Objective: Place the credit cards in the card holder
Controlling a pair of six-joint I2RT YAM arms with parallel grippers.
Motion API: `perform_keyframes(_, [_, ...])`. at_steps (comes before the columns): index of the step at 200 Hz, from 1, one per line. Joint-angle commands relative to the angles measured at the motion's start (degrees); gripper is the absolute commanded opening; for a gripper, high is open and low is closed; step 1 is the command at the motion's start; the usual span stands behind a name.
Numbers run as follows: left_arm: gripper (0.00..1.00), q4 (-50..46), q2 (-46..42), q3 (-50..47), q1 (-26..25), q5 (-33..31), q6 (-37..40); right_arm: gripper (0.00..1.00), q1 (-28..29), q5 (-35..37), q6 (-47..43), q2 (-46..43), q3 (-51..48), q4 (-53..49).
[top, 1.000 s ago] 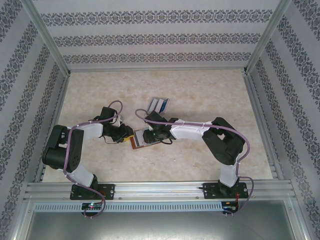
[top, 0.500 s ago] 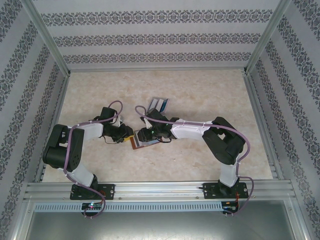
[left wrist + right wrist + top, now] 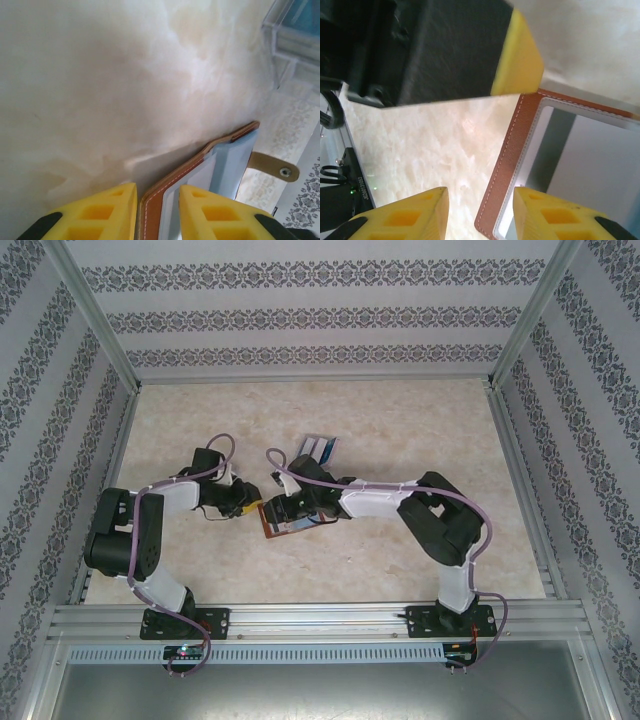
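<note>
- Over the last second the right end effector (image 3: 480, 192) has slid left along the card holder (image 3: 509, 150) and its fingers have spread. They now stand apart, astride the stitched brown edge, gripping nothing.
- The left end effector (image 3: 157, 192) is open at the holder's other cover edge.
- My reading: a card was probably just released into the holder, freeing the right arm for the next one.
- The remaining credit cards (image 3: 318, 449) lie farther back on the counter (image 3: 400, 430), apart from the holder.
- The holder lies open mid-counter between the arms: tan leather, white stitching, grey-blue lining, clasp tab (image 3: 272, 167) sticking out.
</note>
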Motion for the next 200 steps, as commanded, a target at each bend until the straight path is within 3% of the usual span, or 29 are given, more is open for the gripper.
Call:
perform_keyframes(1, [0.28, 0.1, -0.5, 1.7, 1.2, 0.1, -0.5, 0.4, -0.6, -4.3, 0.4, 3.1, 1.3, 4.8])
perform_keyframes(16, [0.29, -0.2, -0.7, 2.1, 1.5, -0.1, -0.6, 0.4, -0.5, -3.6, 0.8, 1.8, 1.2, 4.9])
perform_keyframes(66, [0.3, -2.5, -2.2, 2.1, 1.1, -1.7, 1.0, 0.48, -2.8, 11.4, 0.1, -11.4, -6.7, -5.2])
perform_keyframes(93, [0.32, -4.5, -2.9, 2.3, 0.6, -3.0, 2.5, 0.49, -4.8, 16.7, 0.7, -13.1, -8.8, -12.6])
perform_keyframes(138, [0.31, -4.9, -2.9, 1.3, 0.1, -3.6, 3.4, 0.51, -4.5, 16.3, 3.0, -10.6, -9.8, -13.9])
perform_keyframes(200, [0.32, -3.9, -2.6, 0.7, -0.2, -3.0, 3.4, 0.45, -4.4, 14.7, 2.6, -7.3, -7.8, -14.3])
